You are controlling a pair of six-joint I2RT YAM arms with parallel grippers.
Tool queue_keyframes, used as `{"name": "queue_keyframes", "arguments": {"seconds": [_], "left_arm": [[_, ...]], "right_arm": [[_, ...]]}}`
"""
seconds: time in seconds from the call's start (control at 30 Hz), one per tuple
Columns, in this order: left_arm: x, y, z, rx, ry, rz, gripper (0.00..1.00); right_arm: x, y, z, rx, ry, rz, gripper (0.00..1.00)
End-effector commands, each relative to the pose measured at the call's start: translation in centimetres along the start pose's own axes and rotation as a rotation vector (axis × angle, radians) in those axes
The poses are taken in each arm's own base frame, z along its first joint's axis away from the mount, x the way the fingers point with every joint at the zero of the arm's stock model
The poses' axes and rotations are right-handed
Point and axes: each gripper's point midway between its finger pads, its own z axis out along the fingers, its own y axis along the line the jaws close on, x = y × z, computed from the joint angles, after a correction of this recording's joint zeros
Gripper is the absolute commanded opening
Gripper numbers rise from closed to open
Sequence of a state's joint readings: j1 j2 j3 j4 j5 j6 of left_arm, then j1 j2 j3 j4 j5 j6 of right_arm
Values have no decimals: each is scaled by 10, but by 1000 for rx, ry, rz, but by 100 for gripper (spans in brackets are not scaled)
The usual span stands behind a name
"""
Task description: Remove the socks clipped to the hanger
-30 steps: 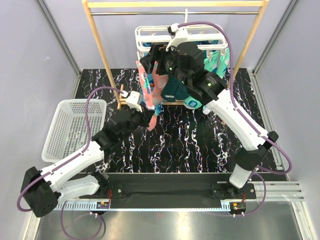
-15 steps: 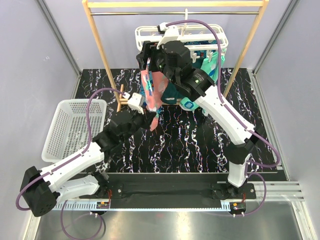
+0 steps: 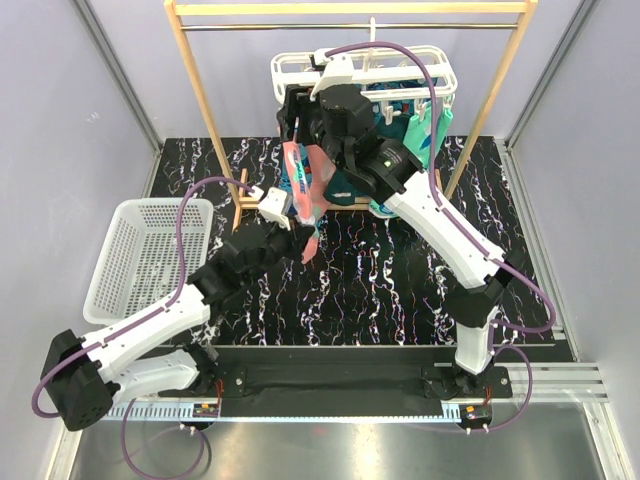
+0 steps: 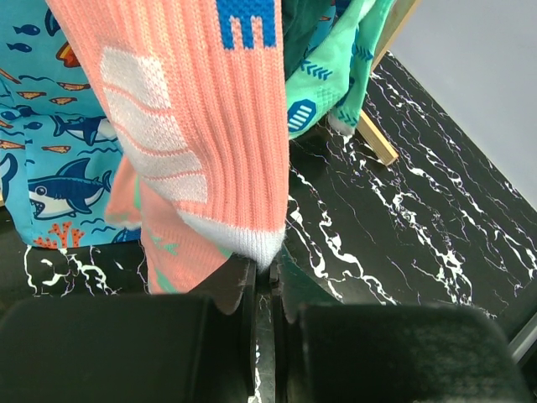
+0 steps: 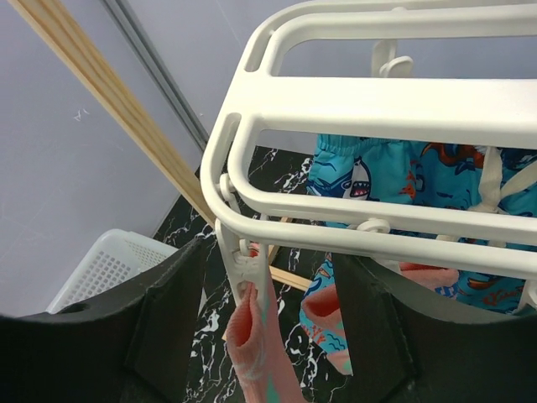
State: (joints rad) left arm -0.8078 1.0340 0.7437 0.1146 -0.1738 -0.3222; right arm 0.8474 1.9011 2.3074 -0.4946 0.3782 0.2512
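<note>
Sock (image 4: 193, 126): coral-pink ribbed knit, white tip

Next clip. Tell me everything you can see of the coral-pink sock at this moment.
The coral-pink sock is ribbed knit, with a white tip, white mesh-like patches and a blue block mark. It hangs from a white peg at a corner of the hanger; the peg pinches its cuff. Its white lower tip sits in the shut left pincer. The right pincer stands open on either side of the peg and cuff. Blue shark-print swim shorts hang just behind it.
</note>
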Motion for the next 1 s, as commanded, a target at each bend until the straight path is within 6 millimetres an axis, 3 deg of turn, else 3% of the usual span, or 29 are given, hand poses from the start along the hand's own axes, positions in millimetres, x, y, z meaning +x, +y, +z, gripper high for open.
{"name": "queue_keyframes", "arguments": {"seconds": [0.0, 0.17, 0.43, 0.97], "left_arm": [[-23, -7, 3, 8, -79, -12, 0], [-23, -9, 3, 8, -80, -8, 0], [-27, -12, 2, 15, -87, -6, 0], [-27, -15, 1, 19, -90, -4, 0]], "right_arm": [[-22, 11, -6, -12, -75, -3, 68], [-22, 19, -7, -23, -83, -8, 65], [-18, 15, -1, 8, -86, -25, 62], [-30, 19, 0, 34, -143, -32, 51]]}}
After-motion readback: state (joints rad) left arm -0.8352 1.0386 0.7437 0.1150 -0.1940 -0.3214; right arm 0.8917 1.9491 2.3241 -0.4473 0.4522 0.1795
